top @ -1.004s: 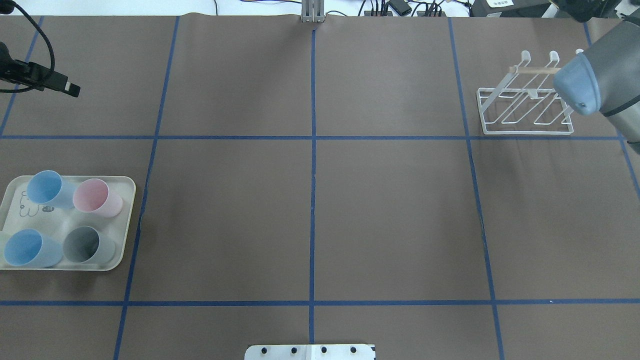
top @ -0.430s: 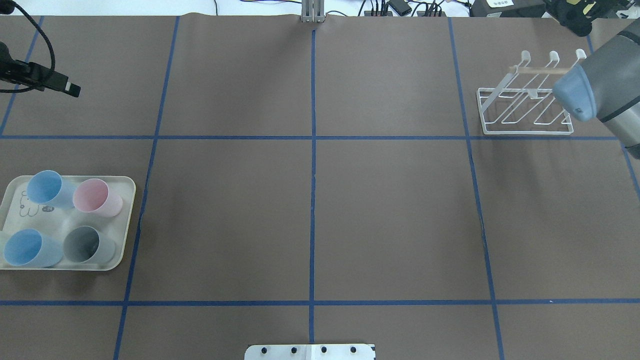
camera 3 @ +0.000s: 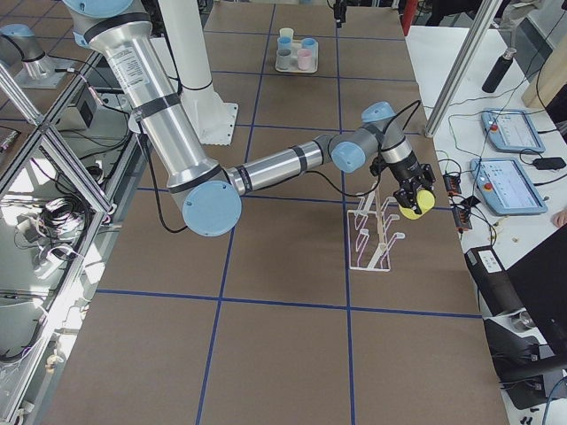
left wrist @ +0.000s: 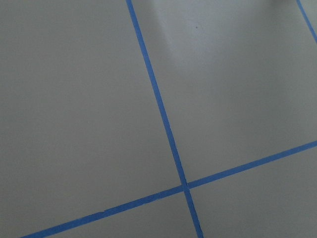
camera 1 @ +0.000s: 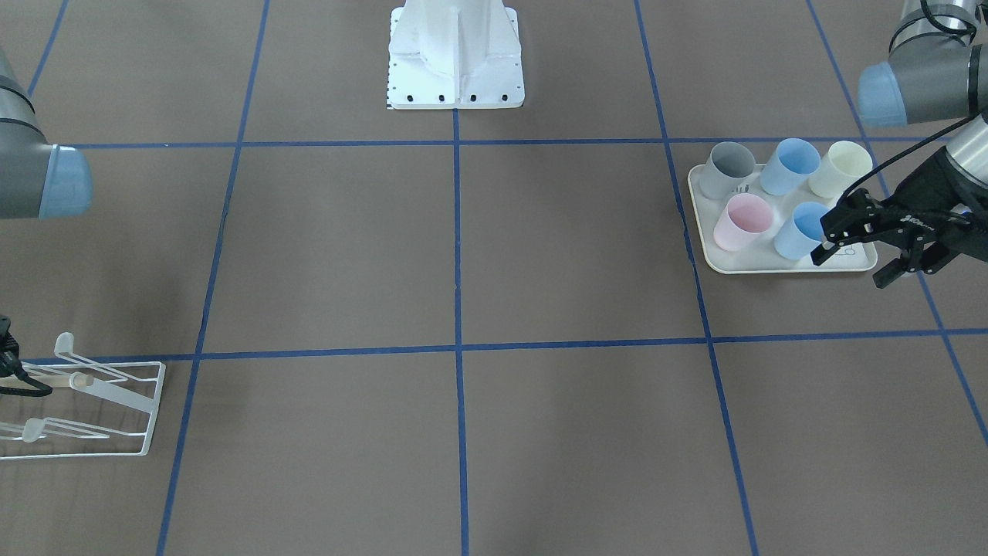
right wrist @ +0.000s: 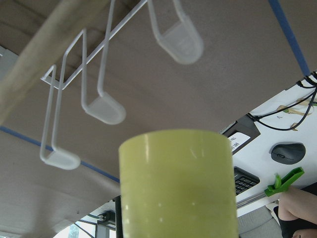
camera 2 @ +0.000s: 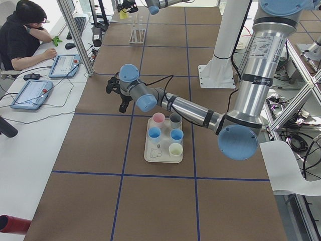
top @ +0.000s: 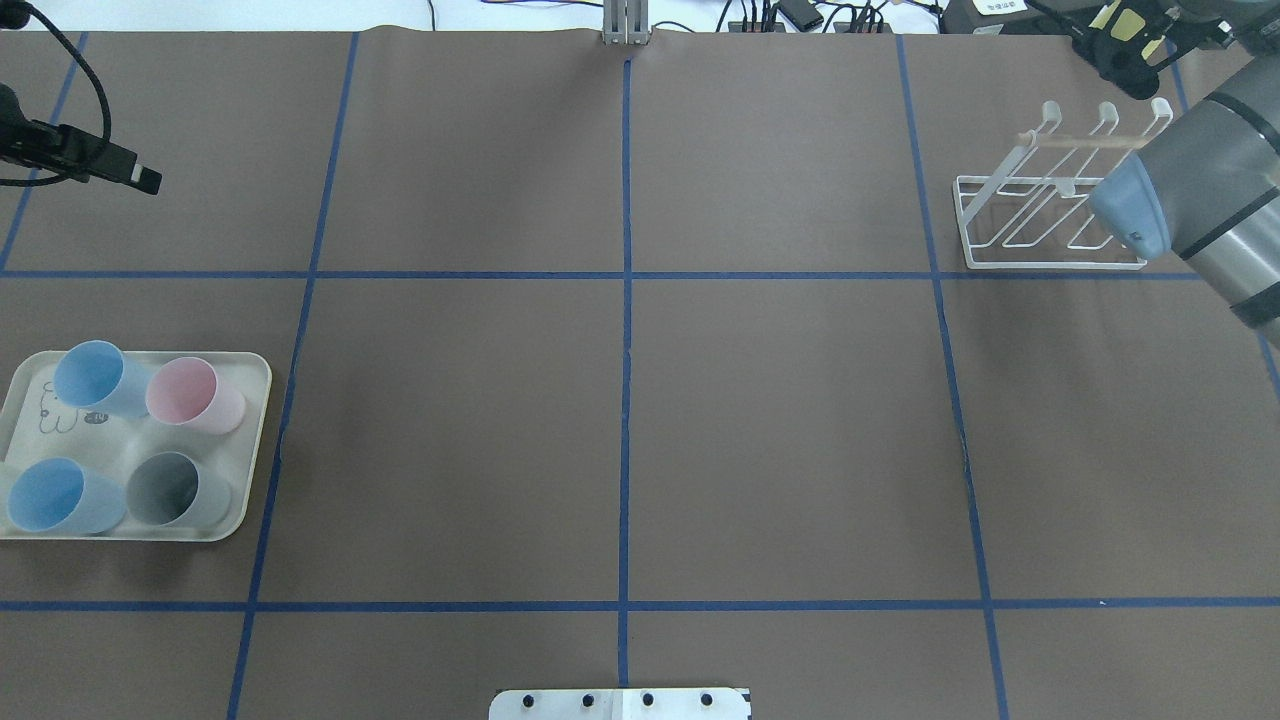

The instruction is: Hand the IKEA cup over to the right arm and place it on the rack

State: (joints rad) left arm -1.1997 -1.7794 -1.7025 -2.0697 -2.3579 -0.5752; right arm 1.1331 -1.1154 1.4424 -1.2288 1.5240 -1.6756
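Handover apparently done: right end effector [camera 3: 409, 196] clamped on yellow cup [right wrist: 176, 188] just beside rack [top: 1050, 266]; left end effector [camera 1: 858, 264] spread, empty, well away from rack. Remaining: seating cup on prong [right wrist: 104, 110].

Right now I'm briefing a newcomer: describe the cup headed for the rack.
Find the white wire rack on the robot's right. The right hand holds a cup by its prongs: the only yellow-green one, and off the tray.

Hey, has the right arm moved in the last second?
Yes. Overhead, the blue joint cap on the right arm has slid down the picture toward the lower right corner of the rack, uncovering the end of the dowel.
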